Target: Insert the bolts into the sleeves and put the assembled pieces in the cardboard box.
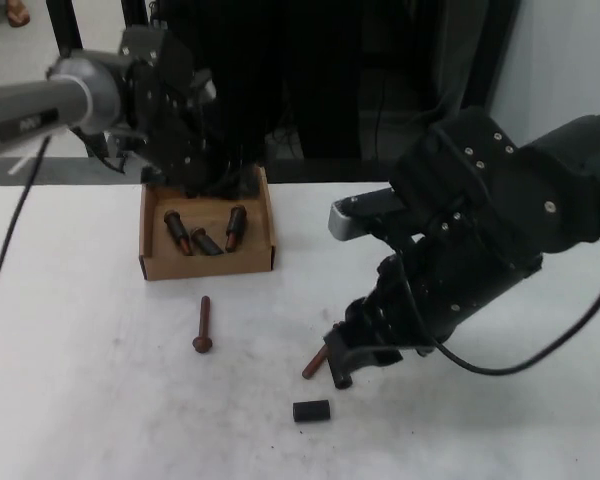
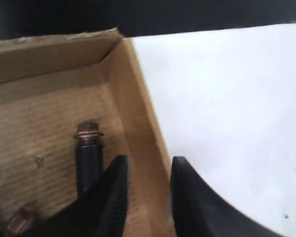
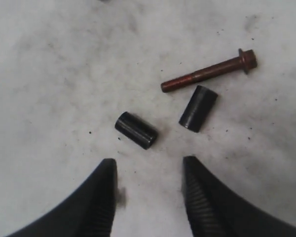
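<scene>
On the near bench [image 1: 100, 420]: two loose sleeves lay on their sides on the white top, close together but apart.
First sleeve [image 3: 136, 130]: lay ahead of the right gripper [image 3: 148, 197], in line with the gap between its fingers and touching neither finger.
Second sleeve [image 3: 198, 108]: lay just beside the shank of a bolt [image 3: 209, 74]; whether the two touched could not be told.
Right gripper: fingers were spread with nothing held. It hung low over the bench, pointed down at this group.
Second bolt [image 1: 202, 325]: lay alone on the bench, between the right gripper's group and the box, with its head toward the near edge and well apart from the sleeves.
Box [image 1: 207, 265]: cardboard and open-topped, it stood on the bench toward the far edge.
Box contents: three assembled pieces [image 1: 236, 226], each a bolt seated in a sleeve, lay on the box floor. Two lay close together, and whether they touched could not be told. The third lay apart, nearer the wall on the right arm's side.
Left gripper [image 2: 148, 197]: fingers were spread with nothing held. It hung over the far part of the box. A side wall of the box ran in line with the gap between the fingers, and one assembled piece lay just ahead of one finger.
Task state: two bolts and two sleeves lay unassembled outside the box.
</scene>
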Motion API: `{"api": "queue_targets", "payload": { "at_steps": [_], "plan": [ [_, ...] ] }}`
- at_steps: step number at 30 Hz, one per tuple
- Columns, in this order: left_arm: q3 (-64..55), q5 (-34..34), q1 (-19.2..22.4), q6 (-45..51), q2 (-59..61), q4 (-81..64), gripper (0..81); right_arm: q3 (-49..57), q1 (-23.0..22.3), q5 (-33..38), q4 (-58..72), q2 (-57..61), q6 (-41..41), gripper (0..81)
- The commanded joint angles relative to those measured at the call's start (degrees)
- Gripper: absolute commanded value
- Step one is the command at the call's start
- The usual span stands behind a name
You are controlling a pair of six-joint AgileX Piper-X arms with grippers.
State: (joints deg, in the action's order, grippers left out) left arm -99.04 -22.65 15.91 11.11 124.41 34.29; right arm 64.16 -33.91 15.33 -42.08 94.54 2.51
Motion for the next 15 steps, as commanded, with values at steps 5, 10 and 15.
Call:
{"api": "queue_targets", "payload": {
  "at_steps": [5, 10, 15],
  "plan": [
    [9.68, -6.26, 0.94, -7.01, -10.76, -0.22, 25.8, 6.51, 1.42, 0.38, -0.67, 5.26, 7.73, 41.4],
    [20.68, -6.6, 0.95, -10.47, -18.85, -0.22, 25.8, 10.11, 1.43, 0.37, -1.02, 8.24, 11.18, 41.4],
    [30.55, -9.3, 0.95, -10.5, -27.57, -3.15, 25.8, 11.01, 1.43, 0.37, -1.02, 10.66, 15.66, 41.4]
  ]
}}
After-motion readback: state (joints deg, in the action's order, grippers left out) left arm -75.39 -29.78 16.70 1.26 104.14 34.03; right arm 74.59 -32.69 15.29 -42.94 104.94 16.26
